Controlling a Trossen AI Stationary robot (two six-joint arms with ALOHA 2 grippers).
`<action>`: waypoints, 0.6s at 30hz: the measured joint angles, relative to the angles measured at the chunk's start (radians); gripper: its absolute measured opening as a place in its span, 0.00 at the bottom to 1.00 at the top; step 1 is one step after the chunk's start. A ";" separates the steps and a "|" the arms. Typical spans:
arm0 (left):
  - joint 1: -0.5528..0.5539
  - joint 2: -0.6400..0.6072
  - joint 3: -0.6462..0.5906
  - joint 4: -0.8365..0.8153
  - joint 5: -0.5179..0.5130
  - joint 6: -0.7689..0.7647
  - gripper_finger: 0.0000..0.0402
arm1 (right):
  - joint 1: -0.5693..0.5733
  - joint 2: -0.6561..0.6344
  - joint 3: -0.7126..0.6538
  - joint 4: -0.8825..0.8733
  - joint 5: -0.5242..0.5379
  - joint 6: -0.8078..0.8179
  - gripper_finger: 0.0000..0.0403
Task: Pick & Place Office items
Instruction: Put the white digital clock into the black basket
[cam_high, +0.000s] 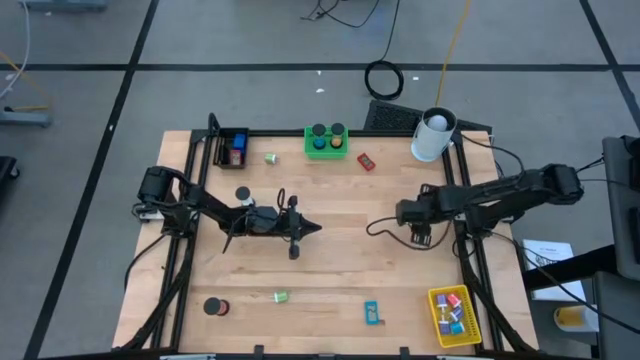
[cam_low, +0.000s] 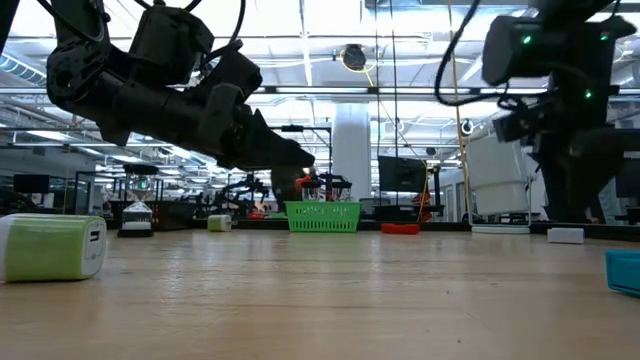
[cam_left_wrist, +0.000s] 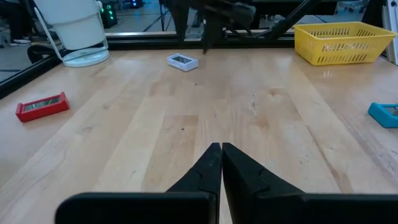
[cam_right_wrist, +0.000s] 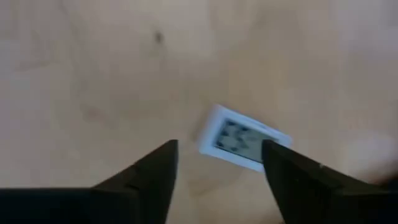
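Step in hand: right pincer (cam_right_wrist: 217, 165) poised wide over a small white block (cam_right_wrist: 244, 144) lying flat near the bench's right edge, midway along it; not yet gripped. Next move calls for lowering to straddle the block, closing, then carrying it to a bin.

Left pincer (cam_left_wrist: 221, 163): pinched shut, empty, mid-bench.

Yellow bin (cam_high: 438, 318), front right corner: several small coloured items. Green bin (cam_high: 326, 152), back edge: two dark-capped hourglasses, apparently. Black bin (cam_high: 222, 151), back left: blue and red blocks.
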 joint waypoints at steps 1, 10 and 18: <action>0.000 0.000 0.000 -0.001 0.000 0.000 0.05 | -0.006 0.022 0.001 0.007 -0.018 -0.015 0.60; 0.000 0.000 0.000 -0.019 0.000 0.001 0.05 | -0.008 0.179 0.063 -0.015 -0.003 -0.175 0.70; 0.000 0.000 0.000 -0.020 0.000 -0.003 0.05 | 0.002 0.279 0.130 -0.063 0.065 -0.520 0.67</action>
